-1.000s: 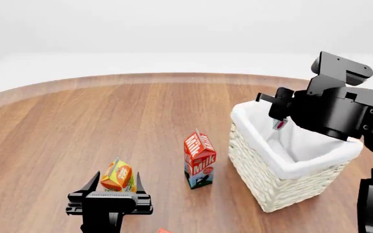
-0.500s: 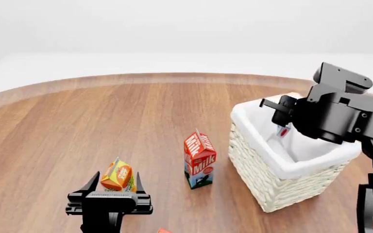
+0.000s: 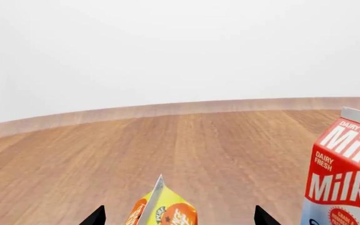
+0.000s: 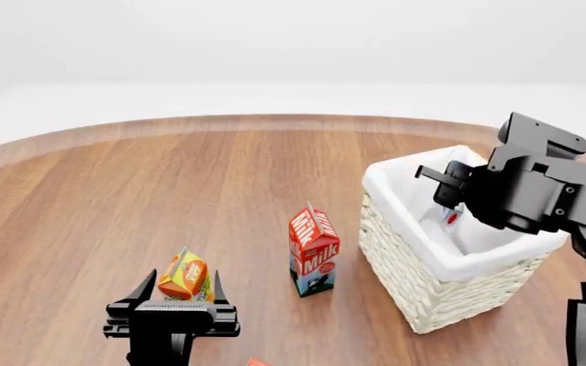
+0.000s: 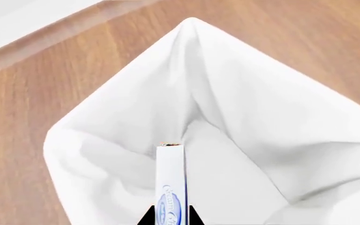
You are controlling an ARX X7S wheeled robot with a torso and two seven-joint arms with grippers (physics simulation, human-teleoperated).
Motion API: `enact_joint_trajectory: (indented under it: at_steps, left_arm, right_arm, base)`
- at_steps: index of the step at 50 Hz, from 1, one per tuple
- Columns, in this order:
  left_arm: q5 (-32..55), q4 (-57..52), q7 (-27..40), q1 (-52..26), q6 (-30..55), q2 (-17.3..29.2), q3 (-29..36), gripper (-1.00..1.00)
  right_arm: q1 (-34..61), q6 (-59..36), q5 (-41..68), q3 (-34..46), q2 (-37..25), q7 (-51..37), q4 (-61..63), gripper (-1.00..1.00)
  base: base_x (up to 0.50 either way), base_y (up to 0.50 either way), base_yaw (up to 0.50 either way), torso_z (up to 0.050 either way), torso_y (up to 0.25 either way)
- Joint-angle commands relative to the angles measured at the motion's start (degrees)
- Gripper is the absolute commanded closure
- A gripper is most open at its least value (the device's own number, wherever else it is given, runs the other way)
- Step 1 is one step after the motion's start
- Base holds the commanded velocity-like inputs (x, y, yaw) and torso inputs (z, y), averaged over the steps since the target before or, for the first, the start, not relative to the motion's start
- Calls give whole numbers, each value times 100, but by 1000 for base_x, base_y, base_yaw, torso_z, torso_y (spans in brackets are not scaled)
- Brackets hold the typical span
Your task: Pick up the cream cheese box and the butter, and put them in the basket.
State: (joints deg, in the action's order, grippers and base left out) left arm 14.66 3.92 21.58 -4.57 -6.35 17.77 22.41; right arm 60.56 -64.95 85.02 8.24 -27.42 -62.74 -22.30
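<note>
Toward the near left edge of the round wooden table we hold our left gripper low, its two black fingers spread wide with nothing between them. Just beyond those fingertips stands the orange-and-green juice carton, upright and slightly turned; in the left wrist view its gabled top rises between the two dark finger points (only the tips show there). Further right, near the middle of the table's near half, the red-and-white milk carton stands upright, apart from the juice carton and just beside the basket's left wall. At the very near edge of the head view a small red-orange sliver peeks in; we cannot tell what it is.

Right of the milk carton sits the basket, white wicker with a cloth liner folded over its rim, close to the table's right edge. Our right gripper hangs over the basket's opening, reaching down past the rim. Its fingers are clamped on the cream cheese box, which is held on edge, thin side toward the wrist camera, inside the liner's hollow and above the basket's floor. From the head view only a bit of white with a red mark shows below the black wrist.
</note>
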Motion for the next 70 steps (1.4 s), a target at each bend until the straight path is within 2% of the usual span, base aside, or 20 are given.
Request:
enact_joint_trajectory:
  at_steps: [1, 4, 5, 29, 48, 70]
  left_arm:
    - [6, 17, 11, -7, -16, 6, 14, -100]
    - [6, 13, 17, -4, -17, 10, 18, -100]
    - [14, 3, 18, -6, -7, 13, 16, -100]
    - [30, -6, 45, -10, -7, 34, 46, -100]
    - [48, 8, 63, -23, -15, 47, 65, -100]
    - [48, 23, 90, -37, -27, 61, 94, -100]
  right_arm:
    - [42, 38, -72, 19, -21, 112, -42, 100]
    - [35, 52, -73, 21, -24, 135, -38, 100]
    - [32, 58, -76, 23, -27, 156, -40, -100]
    - [-57, 9, 84, -40, -183, 80, 303, -100]
    - [-458, -439, 1005, -267, -475, -517, 1788, -100]
    - [-1578, -496, 1857, -670, -837, -737, 3879, -100]
  base:
    - [0, 0, 0, 0, 0]
    - [0, 0, 0, 0, 0]
    - [0, 0, 0, 0, 0]
    - [0, 0, 0, 0, 0]
    - [0, 0, 0, 0, 0]
    - [0, 0, 0, 0, 0]
